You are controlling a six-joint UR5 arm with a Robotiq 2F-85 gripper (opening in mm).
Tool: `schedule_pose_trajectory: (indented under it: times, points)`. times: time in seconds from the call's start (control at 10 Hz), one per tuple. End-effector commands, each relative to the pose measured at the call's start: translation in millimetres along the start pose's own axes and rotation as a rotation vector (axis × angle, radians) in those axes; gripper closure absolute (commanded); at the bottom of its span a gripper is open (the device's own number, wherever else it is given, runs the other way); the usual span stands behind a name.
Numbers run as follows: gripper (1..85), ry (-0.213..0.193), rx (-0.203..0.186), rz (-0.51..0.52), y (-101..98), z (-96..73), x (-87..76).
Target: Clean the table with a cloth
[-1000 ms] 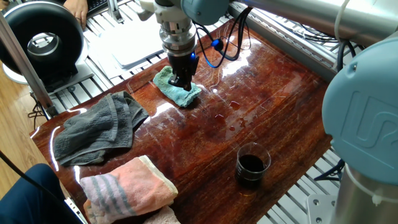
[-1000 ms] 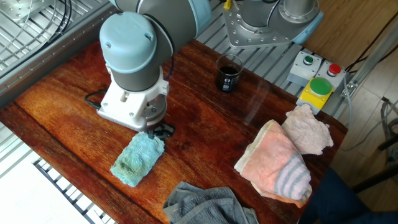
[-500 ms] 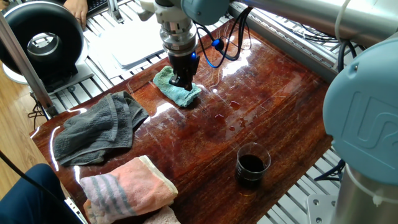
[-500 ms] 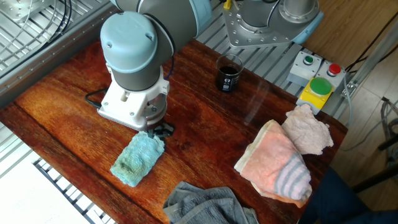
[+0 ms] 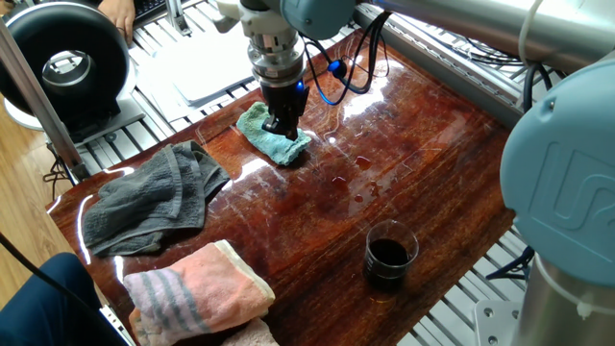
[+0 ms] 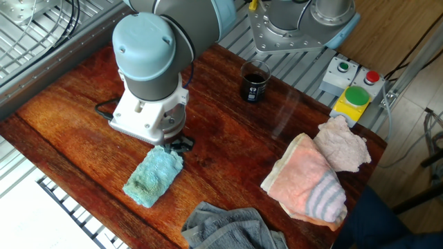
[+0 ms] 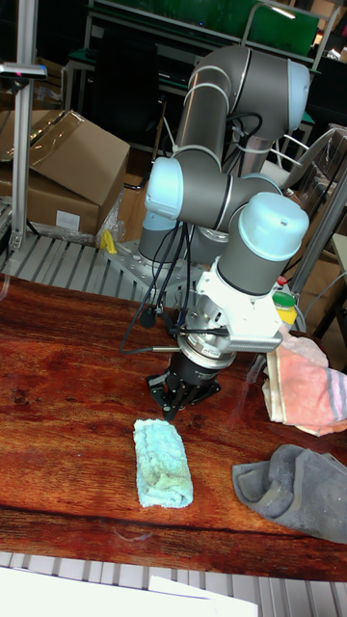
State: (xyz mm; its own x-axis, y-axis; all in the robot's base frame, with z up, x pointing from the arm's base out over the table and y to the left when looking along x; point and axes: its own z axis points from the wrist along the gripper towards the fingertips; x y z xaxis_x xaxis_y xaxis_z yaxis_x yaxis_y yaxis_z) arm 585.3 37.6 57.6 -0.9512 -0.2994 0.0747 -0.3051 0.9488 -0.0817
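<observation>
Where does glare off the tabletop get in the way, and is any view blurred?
One fixed view: white glare streaks on the table around the cloth and near the grey towel. The other fixed view: mostly even light, faint sheen. Tall fixed view: dim, little glare. All three look sharp.

Glossy red-brown table (image 5: pixel 432 154) w/ teal cloth (image 5: pixel 274 139) far side, grey towel (image 5: pixel 149 197) + pink striped towel (image 5: pixel 197 288) near edge, dark-liquid glass (image 5: pixel 389 255) on it.
</observation>
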Motion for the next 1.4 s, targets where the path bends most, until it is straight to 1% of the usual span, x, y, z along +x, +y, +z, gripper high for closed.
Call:
schedule_pose_trajectory:
  times: [0.0, 0.7, 1.3]
  points:
    - [84.3, -0.004, -0.010, 0.003, 1.6, -1.5, -0.5]
    - [84.3, -0.006, -0.016, 0.009, 2.9, -2.1, 0.3]
    - [84.3, -0.006, -0.008, 0.000, -0.8, -2.3, 1.8]
